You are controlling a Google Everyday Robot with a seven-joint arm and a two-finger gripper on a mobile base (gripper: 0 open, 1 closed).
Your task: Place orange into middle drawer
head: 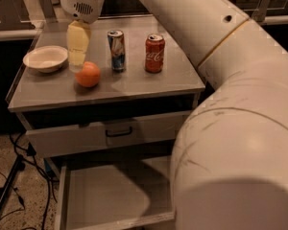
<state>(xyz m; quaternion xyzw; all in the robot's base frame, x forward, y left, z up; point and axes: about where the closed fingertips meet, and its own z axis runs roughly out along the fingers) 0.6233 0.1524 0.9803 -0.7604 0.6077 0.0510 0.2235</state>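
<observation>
Hanging well above the table (pixel 149 87), seems to grip nothing yet with the hand (pixel 78 61). Cannot tell whether spread wide or drawn narrow, showing only as one pale yellow block. Points down at a slant from a white wrist housing, tip just behind and left of the orange (pixel 88 74); cannot tell whether touching its upper left edge or clear of it.

As for the orange: sits on the table, forward and slightly right of the hand's tip, toward the front edge. Round, so no long axis to line up with. Calls, as a judgement, for a short shift forward and right, then a good way lower, before closing.

Reaches in from the right with a thick white arm (pixel 230 104), crossing the top and filling the lower right.

Left of the orange, a white bowl (pixel 45 58). Right of the orange, a blue can (pixel 116 50), then a red cola can (pixel 154 53), both upright and well apart from it. Below the orange, a shut drawer front (pixel 118 131) with a dark loop handle. Lower still, standing open, the middle drawer (pixel 115 200), floor bare where visible, right part hidden by the arm.
</observation>
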